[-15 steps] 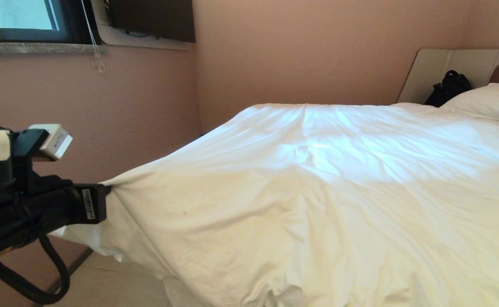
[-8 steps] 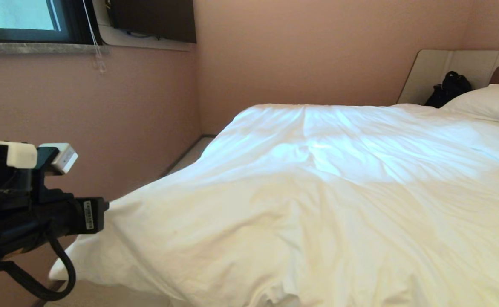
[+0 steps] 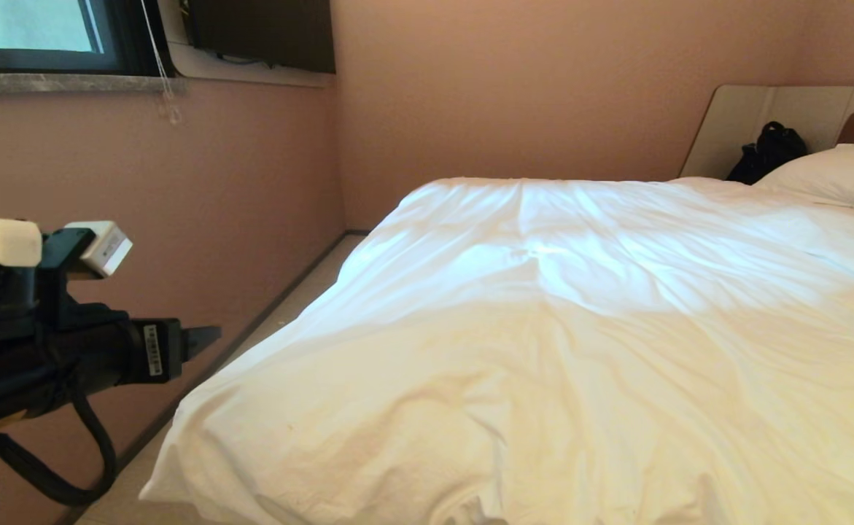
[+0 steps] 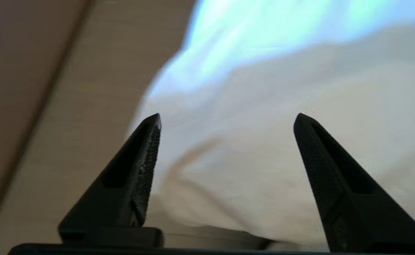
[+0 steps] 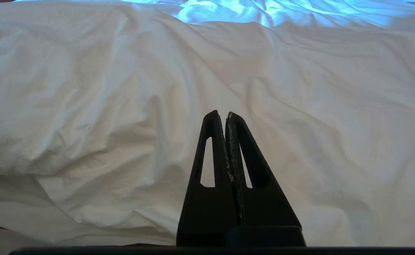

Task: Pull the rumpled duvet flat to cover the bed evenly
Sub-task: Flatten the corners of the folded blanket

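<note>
Creased, puffy white duvet (image 3: 543, 350) lies beside the left tool (image 4: 226, 120), spread wide, empty.

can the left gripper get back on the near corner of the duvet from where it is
Probably yes. The left gripper hangs open beside the bed, its jaws wide apart with nothing between them. The duvet corner droops just below and ahead of it, with only bare floor between.

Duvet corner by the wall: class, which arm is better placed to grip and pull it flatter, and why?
Probably the left. Its tool hangs open beside the duvet corner, nothing held. The right tool is shut, facing the duvet from the bed's near edge.
</note>
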Robot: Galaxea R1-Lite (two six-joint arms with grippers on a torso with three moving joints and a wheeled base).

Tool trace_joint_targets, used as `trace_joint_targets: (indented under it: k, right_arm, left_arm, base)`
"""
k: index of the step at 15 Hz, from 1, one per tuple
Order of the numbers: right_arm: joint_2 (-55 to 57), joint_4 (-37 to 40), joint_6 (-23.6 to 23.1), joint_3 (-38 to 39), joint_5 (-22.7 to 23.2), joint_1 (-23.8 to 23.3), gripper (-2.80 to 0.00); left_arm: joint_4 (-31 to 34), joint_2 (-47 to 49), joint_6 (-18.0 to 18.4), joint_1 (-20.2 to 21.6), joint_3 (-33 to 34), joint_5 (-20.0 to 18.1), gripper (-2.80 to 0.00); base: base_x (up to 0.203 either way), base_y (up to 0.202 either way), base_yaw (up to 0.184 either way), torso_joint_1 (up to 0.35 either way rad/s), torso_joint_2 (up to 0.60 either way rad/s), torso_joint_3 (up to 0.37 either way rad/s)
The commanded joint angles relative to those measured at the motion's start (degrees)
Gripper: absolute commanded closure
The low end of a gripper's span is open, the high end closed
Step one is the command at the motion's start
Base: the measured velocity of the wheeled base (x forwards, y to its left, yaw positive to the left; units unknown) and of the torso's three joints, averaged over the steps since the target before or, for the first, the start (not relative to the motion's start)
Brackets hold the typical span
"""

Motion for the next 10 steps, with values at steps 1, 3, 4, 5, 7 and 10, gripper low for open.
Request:
trace_joint_targets:
  k: [1,3,4,5,7,10]
  right_arm:
    - [0.06,0.0,0.0,0.0,0.02,0.02,0.0]
    - [0.06,-0.03,0.0,0.0,0.02,-0.01,0.0]
    - [0.06,0.0,0.0,0.0,0.02,0.02,0.0]
    - [0.06,0.0,0.0,0.0,0.02,0.02,0.0]
    - [0.06,0.0,0.0,0.0,0.02,0.02,0.0]
    - [0.06,0.0,0.0,0.0,0.02,0.02,0.0]
  left_arm:
    - [1.38,-1.56,-0.72,-2.21,-1.2,-3.53,-2.8]
    - [5.82,0.53,-4.59,-4.91,-4.38,-6.37,-2.8]
    - [7.47,2.26,-7.24,-5.39,-6.33,-8.73,-2.8]
    - [8.79,3.45,-9.33,-5.65,-7.49,-11.26,-2.8]
    - [11.44,6.03,-11.05,-5.95,-8.94,-16.4,0.0]
    - [15.11,8.37,-6.42,-8.52,-5.88,-18.1,0.0]
  base:
    - [0.0,0.0,0.0,0.0,0.0,0.0]
    - [0.0,0.0,0.0,0.0,0.0,0.0]
    - [0.0,0.0,0.0,0.0,0.0,0.0]
    - [0.0,0.0,0.0,0.0,0.0,0.0]
    - [0.0,0.0,0.0,0.0,0.0,0.0]
    - [0.0,0.0,0.0,0.0,0.0,0.0]
